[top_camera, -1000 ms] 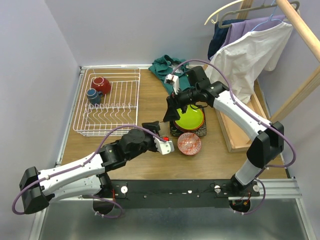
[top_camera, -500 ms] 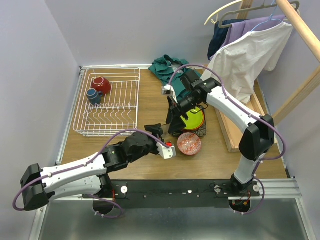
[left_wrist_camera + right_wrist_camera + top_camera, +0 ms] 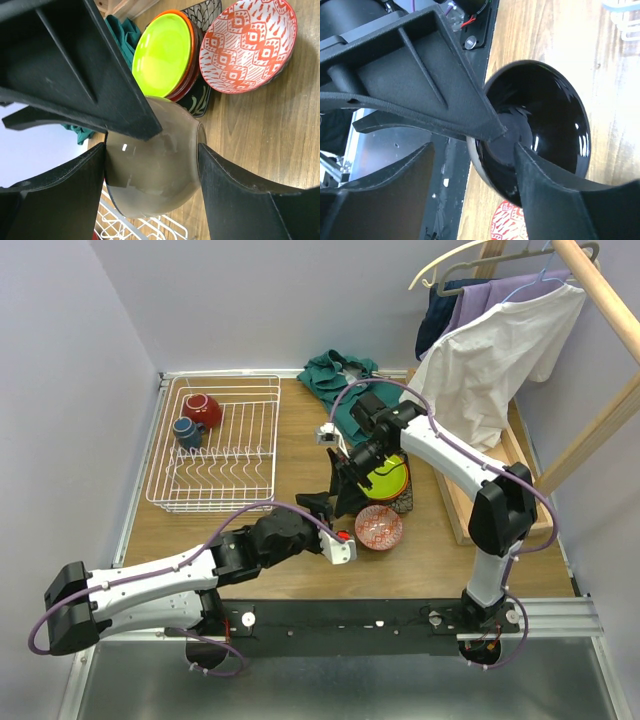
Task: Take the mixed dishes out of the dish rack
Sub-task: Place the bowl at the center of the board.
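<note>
Held: beige round bowl point(image 3: 160, 180), tipped on its side, pinched flank to flank by left gripper point(image 3: 152, 155), mid-table, just left of stack of four plates point(image 3: 162, 60) (lime-green, orange, red round; black square). Mouth toward right gripper point(image 3: 509, 141), nearer, half-spread astride rim, hold unconfirmed. Still in white wire dish rack point(image 3: 255, 400), far left: one red cup point(image 3: 203, 408), one dark-blue mug point(image 3: 186, 430). Out: one red-patterned bowl point(image 3: 379, 527).

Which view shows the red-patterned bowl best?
The left wrist view: the red-patterned bowl sits large in the upper right with its diamond pattern sharp, beside the plate stack. The top external view shows it small but whole. The right wrist view catches only a sliver at the bottom edge.
</note>
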